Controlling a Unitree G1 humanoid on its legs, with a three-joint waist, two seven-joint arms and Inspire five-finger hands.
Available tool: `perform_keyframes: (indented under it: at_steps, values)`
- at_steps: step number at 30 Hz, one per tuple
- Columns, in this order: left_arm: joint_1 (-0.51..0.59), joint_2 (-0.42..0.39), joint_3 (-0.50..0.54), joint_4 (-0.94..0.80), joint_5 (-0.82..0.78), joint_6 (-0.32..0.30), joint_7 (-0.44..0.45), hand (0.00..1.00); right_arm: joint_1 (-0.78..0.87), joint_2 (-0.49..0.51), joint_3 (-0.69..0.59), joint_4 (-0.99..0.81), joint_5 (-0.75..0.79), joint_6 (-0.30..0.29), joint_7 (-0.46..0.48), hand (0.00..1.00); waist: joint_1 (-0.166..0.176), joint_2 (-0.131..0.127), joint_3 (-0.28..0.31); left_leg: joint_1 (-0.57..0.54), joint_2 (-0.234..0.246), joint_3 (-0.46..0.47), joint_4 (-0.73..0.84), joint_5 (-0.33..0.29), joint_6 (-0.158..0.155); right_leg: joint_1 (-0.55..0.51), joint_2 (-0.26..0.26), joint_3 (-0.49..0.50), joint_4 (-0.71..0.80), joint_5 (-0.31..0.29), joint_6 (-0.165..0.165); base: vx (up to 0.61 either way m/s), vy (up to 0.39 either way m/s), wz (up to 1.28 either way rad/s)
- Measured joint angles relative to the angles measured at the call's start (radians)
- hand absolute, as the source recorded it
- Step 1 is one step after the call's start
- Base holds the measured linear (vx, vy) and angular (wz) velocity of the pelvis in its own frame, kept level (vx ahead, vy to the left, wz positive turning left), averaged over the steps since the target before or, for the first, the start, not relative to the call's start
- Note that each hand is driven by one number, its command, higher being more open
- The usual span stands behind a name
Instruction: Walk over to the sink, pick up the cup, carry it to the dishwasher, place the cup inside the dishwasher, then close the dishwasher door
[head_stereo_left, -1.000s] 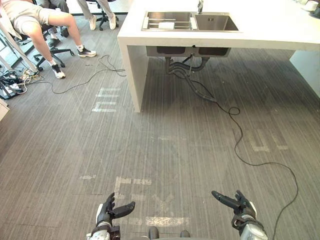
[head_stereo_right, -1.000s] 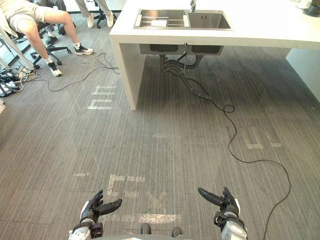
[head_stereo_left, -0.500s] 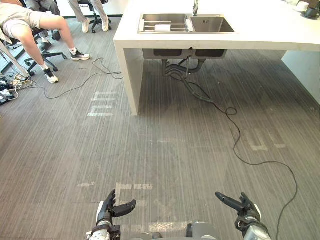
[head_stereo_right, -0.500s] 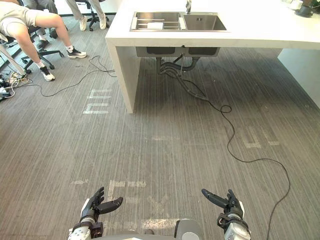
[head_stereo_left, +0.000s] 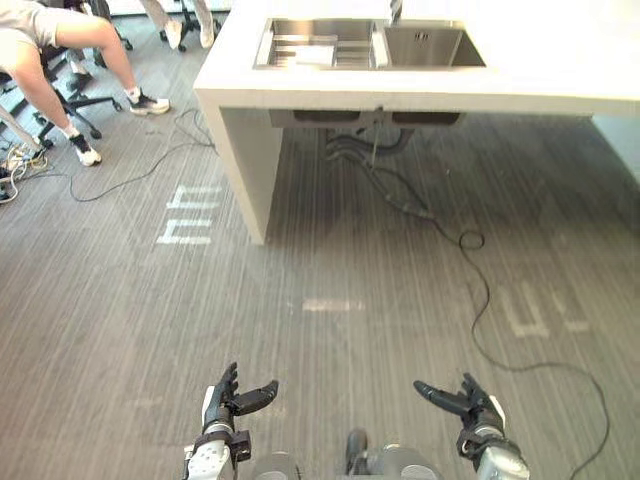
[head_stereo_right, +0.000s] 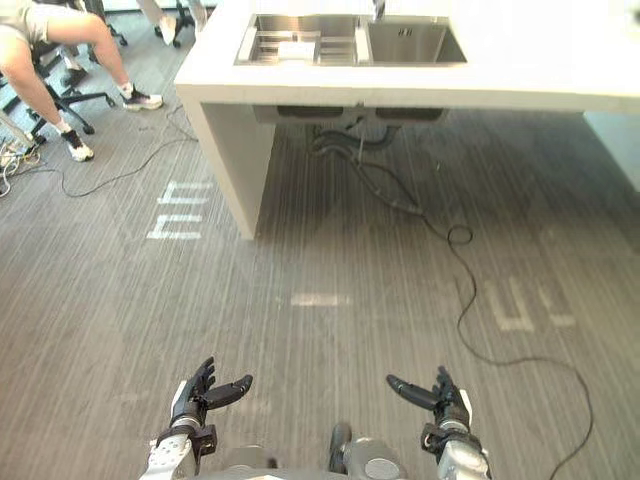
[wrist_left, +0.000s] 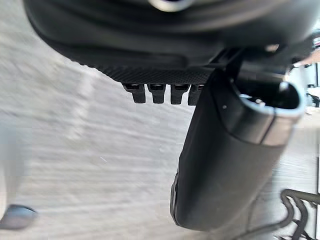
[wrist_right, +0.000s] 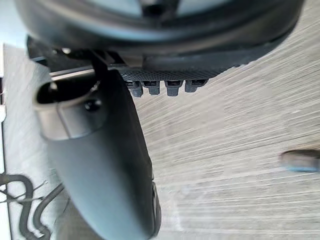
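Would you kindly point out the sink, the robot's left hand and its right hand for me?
sink (head_stereo_left: 428, 48): left eye view, bare bottom of its right basin.
left hand (head_stereo_left: 226, 408): left eye view, on its palm.
right hand (head_stereo_left: 476, 420): left eye view, on its palm.

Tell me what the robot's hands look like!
The left hand and the right hand are both dark, almost black. Each has thin fingers in a row and one fat, rounded thumb with a grey band. There is a bit of white at the side, and the wrists behind them are silver-grey.
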Motion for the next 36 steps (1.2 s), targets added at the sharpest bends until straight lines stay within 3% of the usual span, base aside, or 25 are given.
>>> perform_keyframes:
  at_steps: [2, 3, 5, 6, 7, 9, 12, 13, 14, 15, 17, 18, 20, 21, 23, 24, 25, 28, 29, 31, 32, 33, 34, 35, 36]
  values:
    - [-0.025, -0.009, -0.002, 0.0, 0.0, 0.0, -0.001, 1.0, -0.028, 0.002, -0.002, -0.002, 0.001, -0.006, -0.012, 1.0, 0.022, -0.006, 0.018, -0.067, -0.033, 0.017, -0.122, -0.006, 0.009, 0.042, -0.024, 0.018, -0.03, 0.0, 0.0, 0.4, 0.039, -0.24]
    - [-0.033, -0.014, -0.005, 0.001, -0.002, 0.0, 0.001, 1.0, -0.047, 0.005, -0.005, -0.005, 0.0, -0.008, -0.015, 1.0, 0.029, -0.012, 0.031, -0.09, -0.073, 0.018, -0.277, 0.0, 0.015, 0.069, -0.044, 0.023, -0.052, -0.002, 0.002, 0.35, 0.112, -0.16]
    - [-0.04, -0.018, -0.018, 0.001, -0.009, 0.001, 0.002, 1.0, -0.055, 0.012, -0.015, -0.026, -0.001, -0.017, -0.019, 1.0, 0.028, -0.009, 0.035, -0.109, -0.133, 0.009, -0.548, 0.1, 0.023, 0.103, -0.075, 0.019, -0.064, -0.033, 0.054, 0.37, 0.166, 0.01]
    - [-0.042, -0.024, -0.018, 0.0, -0.009, 0.0, 0.004, 1.0, -0.051, 0.01, -0.019, -0.031, -0.003, -0.018, -0.027, 1.0, 0.03, 0.009, 0.03, -0.11, -0.149, 0.0, -0.714, 0.256, 0.043, 0.128, -0.074, 0.017, -0.062, -0.063, 0.1, 0.32, 0.171, 0.05]
    - [-0.041, -0.025, -0.017, 0.002, -0.009, 0.0, 0.006, 1.0, -0.049, 0.01, -0.018, -0.029, -0.005, -0.018, -0.03, 1.0, 0.037, 0.018, 0.027, -0.101, -0.148, -0.006, -0.731, 0.356, 0.077, 0.137, -0.071, 0.023, -0.061, -0.08, 0.121, 0.33, 0.184, 0.09]
    - [-0.07, -0.005, -0.011, 0.003, -0.016, -0.002, 0.014, 1.0, -0.062, 0.027, -0.011, -0.016, -0.008, -0.018, -0.03, 1.0, 0.049, -0.022, 0.031, -0.106, -0.207, 0.003, -0.697, 0.283, 0.128, 0.142, -0.134, 0.034, -0.035, -0.113, 0.167, 0.45, 0.246, 0.15]
    - [-0.061, -0.009, -0.01, 0.009, -0.027, 0.0, 0.012, 1.0, -0.085, 0.026, -0.003, 0.016, -0.015, -0.015, -0.03, 1.0, 0.057, -0.027, 0.033, -0.091, -0.23, 0.026, -0.63, 0.189, 0.146, 0.124, -0.18, 0.085, 0.082, -0.148, 0.226, 0.44, 0.234, -0.13]
    - [-0.033, -0.008, -0.01, 0.01, -0.029, 0.001, 0.01, 1.0, -0.091, 0.029, 0.008, 0.034, -0.02, -0.015, -0.025, 1.0, 0.06, -0.026, 0.032, -0.031, -0.238, 0.049, -0.643, 0.148, 0.153, 0.059, -0.213, 0.124, 0.277, -0.156, 0.244, 0.48, 0.241, -0.45]
    - [-0.01, -0.004, -0.011, 0.012, -0.03, 0.002, 0.01, 1.0, -0.091, 0.031, 0.026, 0.042, -0.032, -0.015, -0.023, 1.0, 0.061, -0.029, 0.031, 0.028, -0.249, 0.061, -0.673, 0.127, 0.158, -0.01, -0.244, 0.145, 0.481, -0.128, 0.297, 0.5, 0.23, -0.42]
    - [-0.003, -0.002, -0.012, 0.015, -0.03, 0.003, 0.01, 1.0, -0.086, 0.033, 0.029, 0.043, -0.042, -0.015, -0.021, 1.0, 0.059, -0.03, 0.031, 0.06, -0.258, 0.063, -0.691, 0.119, 0.16, -0.05, -0.26, 0.152, 0.587, -0.12, 0.32, 0.33, 0.119, -0.15]
    - [0.011, 0.006, -0.015, 0.033, -0.03, 0.004, 0.01, 1.0, -0.068, 0.033, 0.043, 0.053, -0.05, -0.009, -0.009, 1.0, 0.044, -0.029, 0.031, 0.174, -0.276, 0.058, -0.75, 0.113, 0.175, -0.152, -0.307, 0.115, 0.827, -0.135, 0.294, 0.39, 0.092, 0.12]
    - [0.013, 0.016, -0.015, 0.048, -0.03, 0.004, 0.01, 1.0, -0.066, 0.033, 0.054, 0.063, -0.054, -0.007, -0.005, 1.0, 0.031, -0.027, 0.029, 0.23, -0.274, 0.042, -0.783, 0.113, 0.174, -0.196, -0.315, 0.065, 0.845, -0.15, 0.269, 0.44, 0.07, 0.25]
    - [0.005, 0.022, -0.013, 0.049, -0.03, 0.003, 0.011, 1.0, -0.075, 0.033, 0.063, 0.07, -0.057, -0.007, -0.003, 1.0, 0.018, -0.024, 0.03, 0.271, -0.26, 0.017, -0.815, 0.112, 0.173, -0.258, -0.303, 0.007, 0.79, -0.171, 0.233, 0.41, -0.012, 0.32]
    - [-0.011, 0.023, -0.007, 0.05, -0.03, 0.003, 0.012, 1.0, -0.08, 0.031, 0.063, 0.07, -0.057, -0.007, -0.002, 1.0, 0.017, -0.014, 0.035, 0.294, -0.238, 0.007, -0.823, 0.108, 0.164, -0.303, -0.272, -0.018, 0.691, -0.182, 0.213, 0.44, -0.088, 0.36]
    - [-0.026, 0.025, 0.0, 0.05, -0.03, 0.001, 0.02, 1.0, -0.079, 0.031, 0.064, 0.07, -0.057, -0.008, 0.001, 1.0, 0.016, -0.011, 0.036, 0.327, -0.211, -0.008, -0.83, 0.099, 0.145, -0.35, -0.221, -0.015, 0.481, -0.155, 0.211, 0.36, -0.119, 0.35]
    - [-0.025, 0.028, 0.003, 0.049, -0.03, 0.001, 0.024, 1.0, -0.071, 0.031, 0.064, 0.07, -0.057, -0.008, 0.001, 1.0, 0.011, -0.021, 0.031, 0.357, -0.209, -0.016, -0.842, 0.086, 0.101, -0.351, -0.185, 0.016, 0.288, -0.048, 0.205, 0.38, -0.155, 0.56]
    - [-0.025, 0.031, 0.004, 0.053, -0.028, 0.001, 0.026, 1.0, -0.055, 0.028, 0.063, 0.073, -0.056, -0.01, 0.0, 1.0, 0.001, -0.036, 0.021, 0.384, -0.223, -0.04, -0.845, 0.058, 0.056, -0.347, -0.165, 0.07, 0.222, 0.162, 0.105, 0.39, -0.175, 0.49]
    - [-0.028, -0.013, 0.02, 0.059, -0.029, 0.001, 0.029, 1.0, -0.072, -0.004, 0.06, 0.089, -0.055, -0.008, -0.004, 1.0, 0.012, 0.024, -0.011, 0.385, -0.167, -0.085, -0.833, 0.057, 0.044, -0.349, -0.126, 0.052, 0.246, 0.102, 0.096, 0.39, -0.224, 0.02]
    - [-0.029, -0.017, 0.021, 0.059, -0.03, 0.001, 0.029, 1.0, -0.075, -0.004, 0.059, 0.089, -0.055, -0.008, -0.005, 1.0, 0.009, 0.031, -0.015, 0.369, -0.159, -0.096, -0.807, 0.058, 0.042, -0.341, -0.121, 0.043, 0.237, 0.095, 0.092, 0.4, -0.254, 0.23]
    - [-0.045, -0.024, 0.021, 0.048, -0.031, 0.001, 0.027, 1.0, -0.066, 0.001, 0.059, 0.09, -0.047, -0.007, -0.008, 1.0, 0.002, 0.036, -0.014, 0.308, -0.132, -0.128, -0.641, 0.065, 0.03, -0.265, -0.106, 0.003, 0.17, 0.091, 0.088, 0.33, -0.22, 0.52]
    - [-0.048, -0.031, 0.021, 0.032, -0.039, 0.002, 0.027, 1.0, -0.047, 0.006, 0.06, 0.09, -0.045, -0.007, -0.012, 1.0, 0.002, 0.036, -0.013, 0.257, -0.109, -0.131, -0.482, 0.096, -0.013, -0.19, -0.093, -0.022, 0.118, 0.089, 0.084, 0.28, -0.164, 0.57]
    - [-0.037, -0.039, 0.021, -0.007, -0.049, 0.003, 0.028, 1.0, -0.035, 0.009, 0.062, 0.086, -0.042, -0.008, -0.015, 1.0, 0.011, 0.037, -0.01, 0.197, -0.073, -0.123, -0.31, 0.147, -0.031, -0.12, -0.08, -0.036, 0.069, 0.081, 0.071, 0.26, -0.14, 0.48]
    - [-0.03, -0.042, 0.021, -0.036, -0.049, 0.003, 0.028, 1.0, -0.035, 0.01, 0.062, 0.085, -0.037, -0.008, -0.017, 1.0, 0.015, 0.039, -0.007, 0.166, -0.053, -0.114, -0.225, 0.17, -0.025, -0.091, -0.071, -0.04, 0.052, 0.076, 0.063, 0.23, -0.102, 0.21]
    - [-0.021, -0.045, 0.02, -0.101, -0.049, 0.006, 0.028, 1.0, -0.038, 0.015, 0.061, 0.082, -0.035, -0.008, -0.025, 1.0, 0.028, 0.04, -0.006, 0.104, -0.023, -0.084, -0.117, 0.137, -0.004, -0.055, -0.062, -0.043, 0.032, 0.058, 0.038, 0.21, -0.065, 0.07]
    - [-0.012, -0.044, 0.02, -0.19, -0.049, 0.006, 0.031, 1.0, -0.042, 0.02, 0.059, 0.07, -0.033, -0.011, -0.031, 1.0, 0.041, 0.032, -0.001, 0.045, -0.015, -0.059, -0.094, 0.099, 0.006, -0.033, -0.065, -0.042, 0.015, 0.053, 0.034, 0.25, -0.043, 0.01]
